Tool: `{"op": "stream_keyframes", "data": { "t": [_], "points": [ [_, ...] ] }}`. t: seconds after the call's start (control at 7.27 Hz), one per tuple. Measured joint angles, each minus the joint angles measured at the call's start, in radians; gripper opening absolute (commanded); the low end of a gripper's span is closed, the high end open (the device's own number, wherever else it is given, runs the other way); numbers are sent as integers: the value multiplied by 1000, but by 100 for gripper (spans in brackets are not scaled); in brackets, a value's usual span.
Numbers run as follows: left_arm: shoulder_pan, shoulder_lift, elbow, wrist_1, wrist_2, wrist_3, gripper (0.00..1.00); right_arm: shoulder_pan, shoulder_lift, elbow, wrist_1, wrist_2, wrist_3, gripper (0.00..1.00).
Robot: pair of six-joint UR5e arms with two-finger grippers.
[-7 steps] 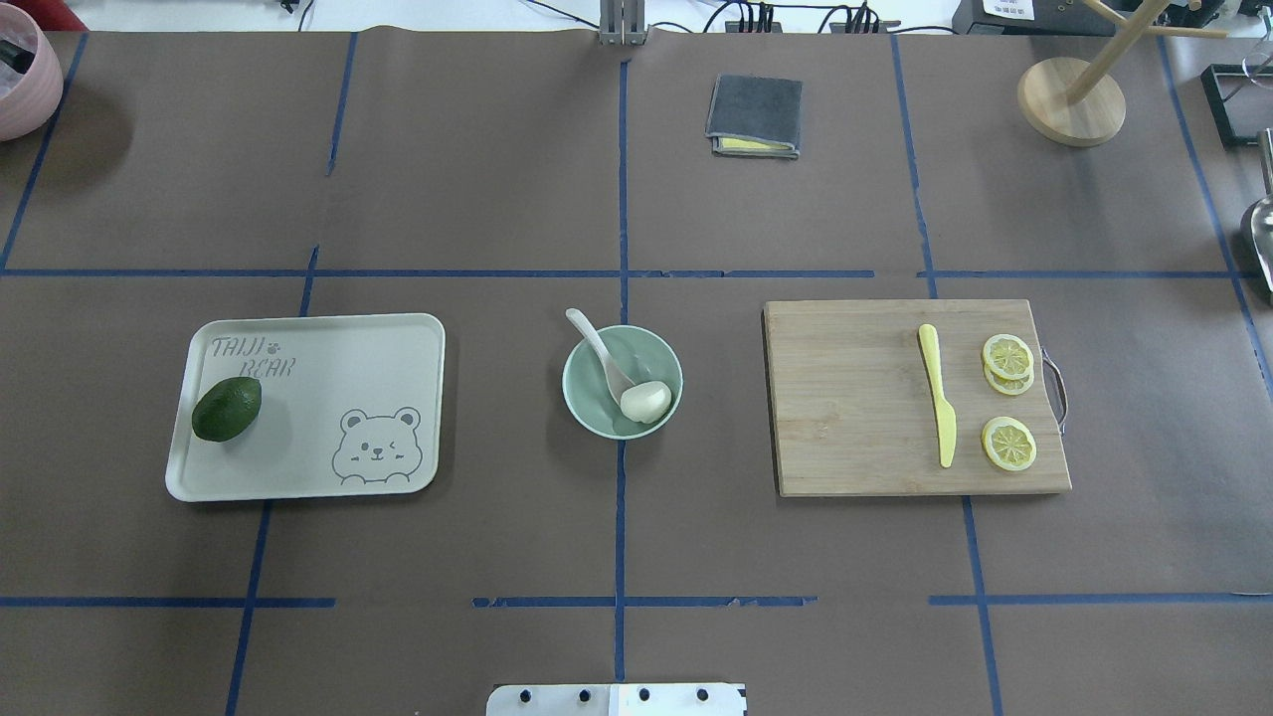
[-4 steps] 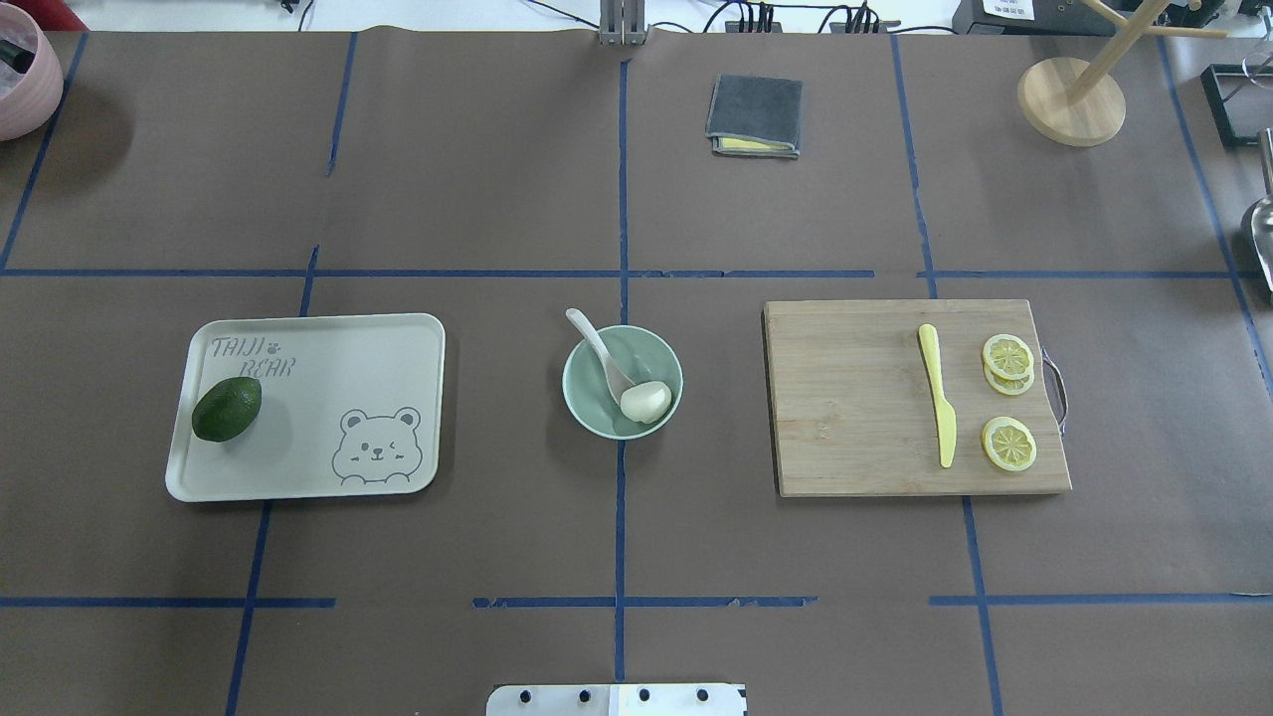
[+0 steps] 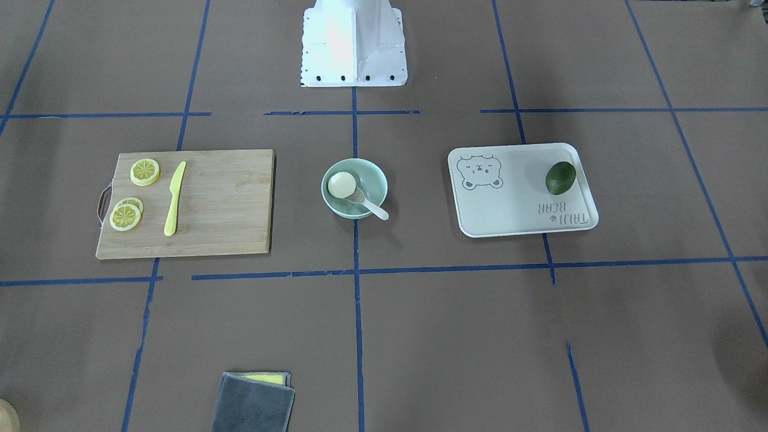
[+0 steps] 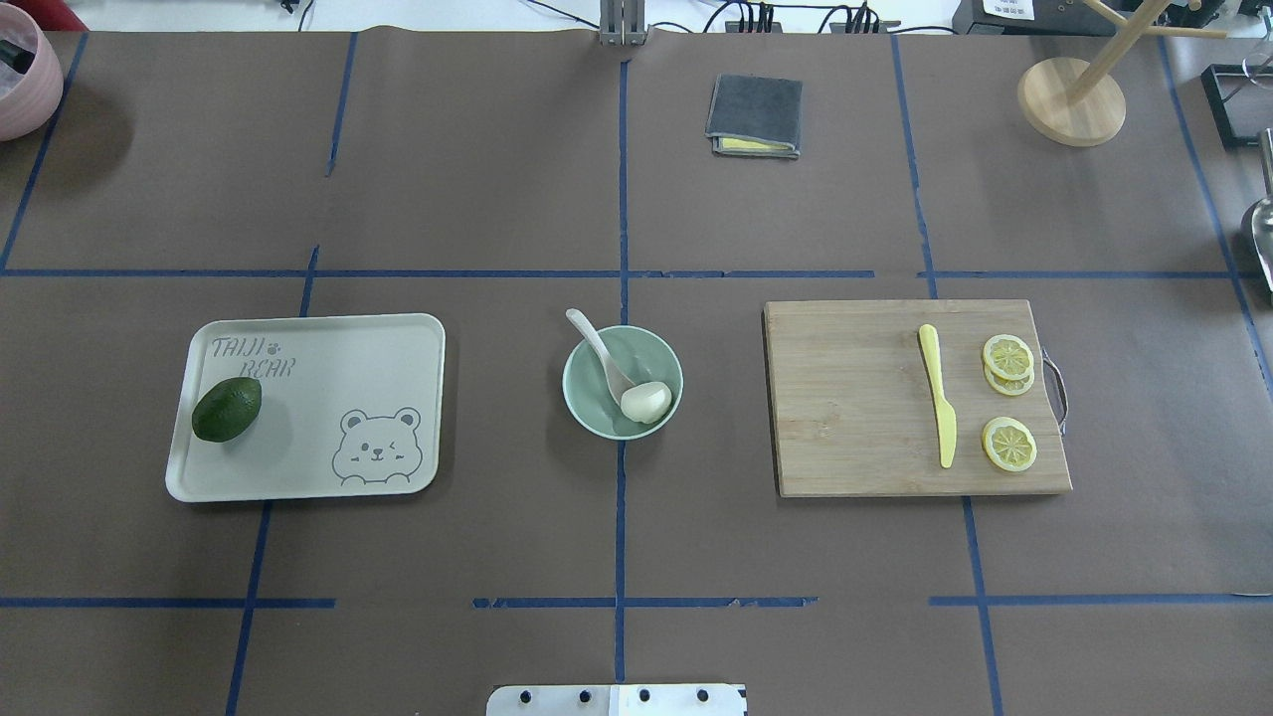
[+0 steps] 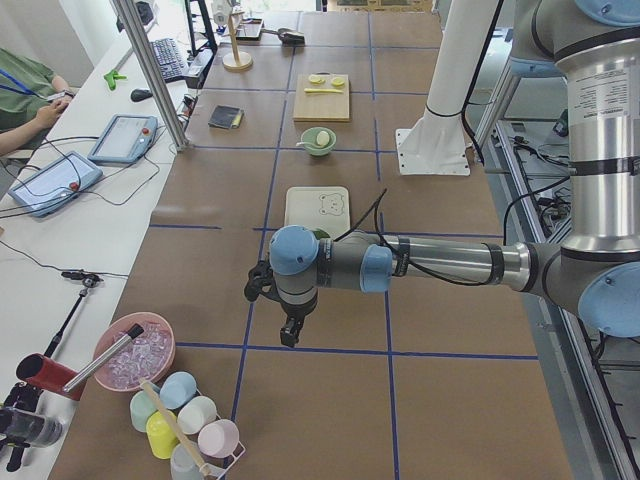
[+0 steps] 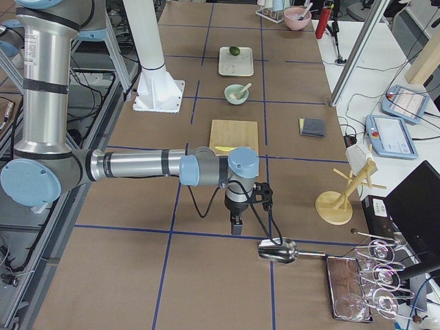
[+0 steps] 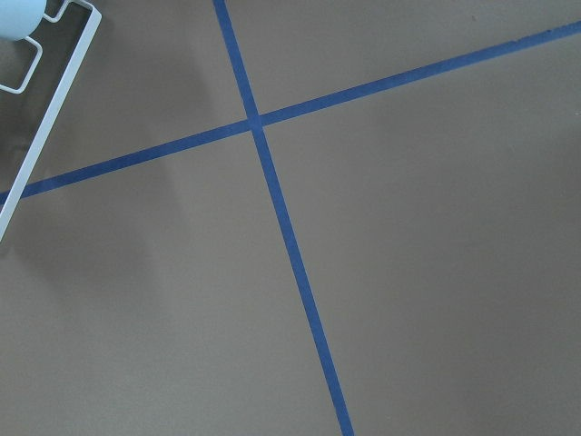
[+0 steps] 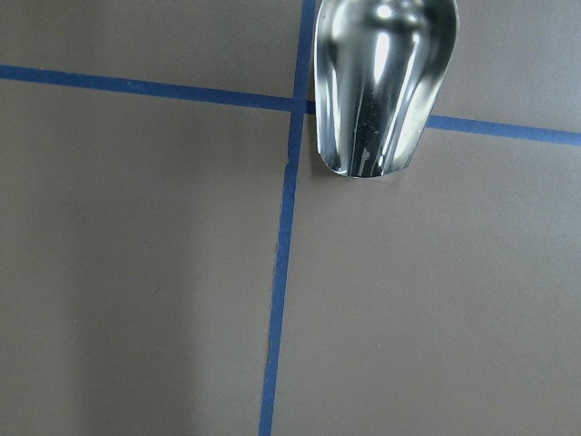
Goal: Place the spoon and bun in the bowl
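Note:
The mint-green bowl [image 4: 651,350] stands at the table's middle. The white bun [image 4: 646,401] lies inside it at the near right. The off-white spoon [image 4: 600,350] has its scoop in the bowl beside the bun and its handle leaning over the far left rim. The bowl also shows in the front view [image 3: 375,174] with the bun [image 3: 341,185] and the spoon [image 3: 373,207]. My left gripper [image 5: 290,335] hangs over bare table far to the left; my right gripper [image 6: 236,227] hangs far to the right. I cannot tell whether either is open or shut.
A bear-printed tray [image 4: 378,343] with an avocado [image 4: 226,409] lies left of the bowl. A cutting board [image 4: 855,398] with a yellow knife [image 4: 938,393] and lemon slices [image 4: 1008,443] lies right. A grey cloth [image 4: 755,115] lies far back. A metal scoop [image 8: 381,82] lies under the right wrist.

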Motion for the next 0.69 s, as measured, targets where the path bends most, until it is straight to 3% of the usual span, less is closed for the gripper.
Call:
{"op": "stream_keyframes", "data": {
  "t": [0.69],
  "points": [
    [-1, -1, -13, 0, 0, 0, 100, 0, 0, 0, 1, 0, 0, 100]
  ]
}}
